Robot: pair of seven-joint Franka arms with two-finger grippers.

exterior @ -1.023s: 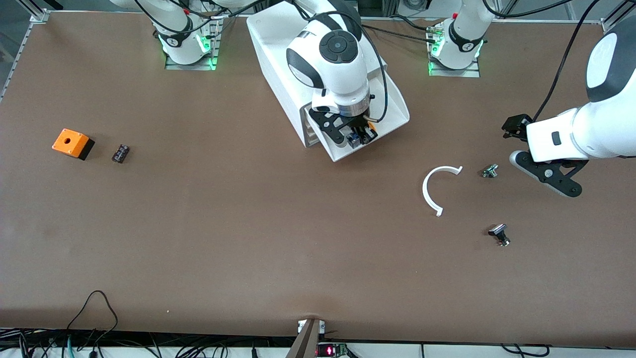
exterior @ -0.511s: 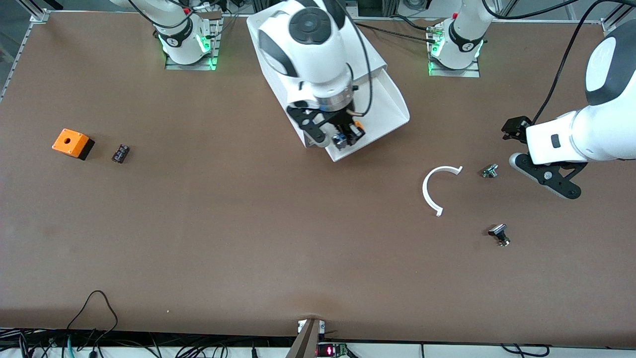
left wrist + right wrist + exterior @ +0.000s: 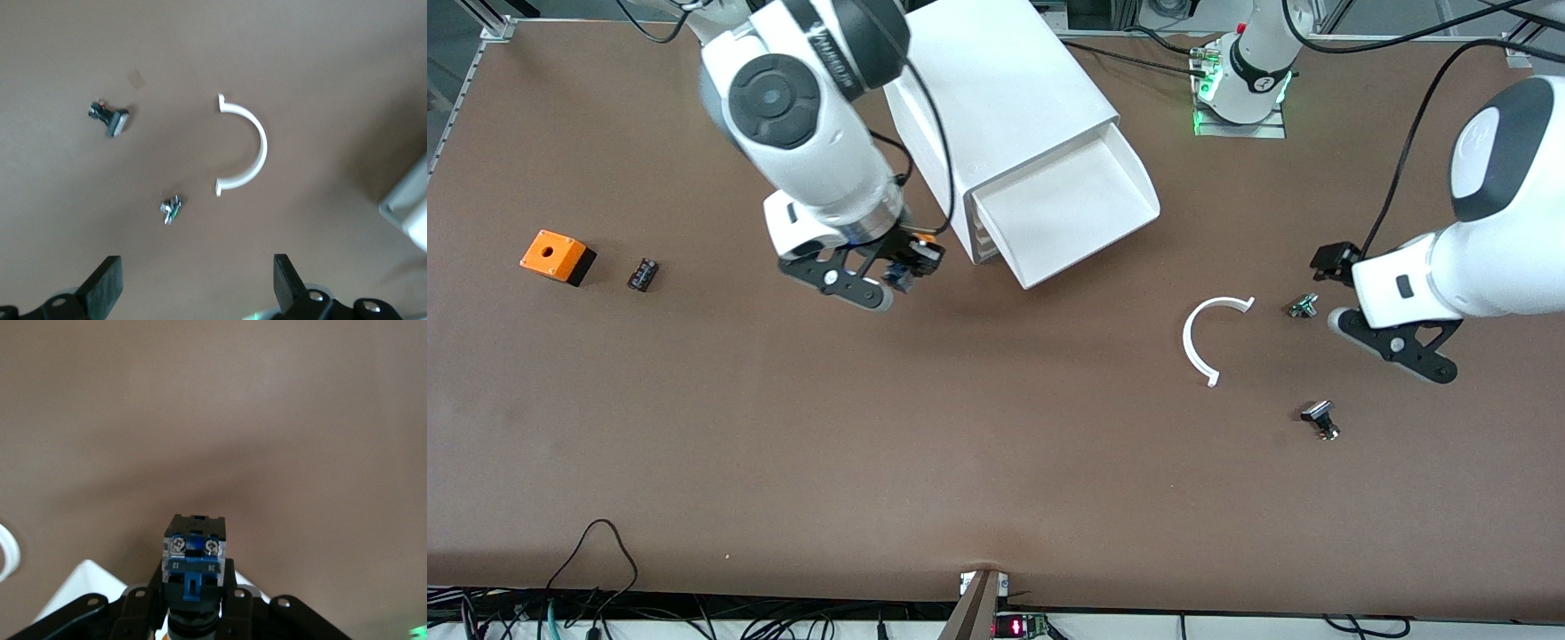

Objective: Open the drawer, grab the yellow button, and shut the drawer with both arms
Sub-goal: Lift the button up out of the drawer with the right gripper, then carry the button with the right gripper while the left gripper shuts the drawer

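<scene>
Blue-based button (image 3: 907, 267) sits clamped in my right gripper (image 3: 903, 271), at the open drawer's (image 3: 1067, 213) nine o'clock; my left gripper (image 3: 197, 293) waits, spread wide.

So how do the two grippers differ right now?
The right gripper is shut on the button, up over bare table beside the open drawer. The left gripper is open and empty, over the table by the white half ring. Both are black two-finger grippers.
</scene>
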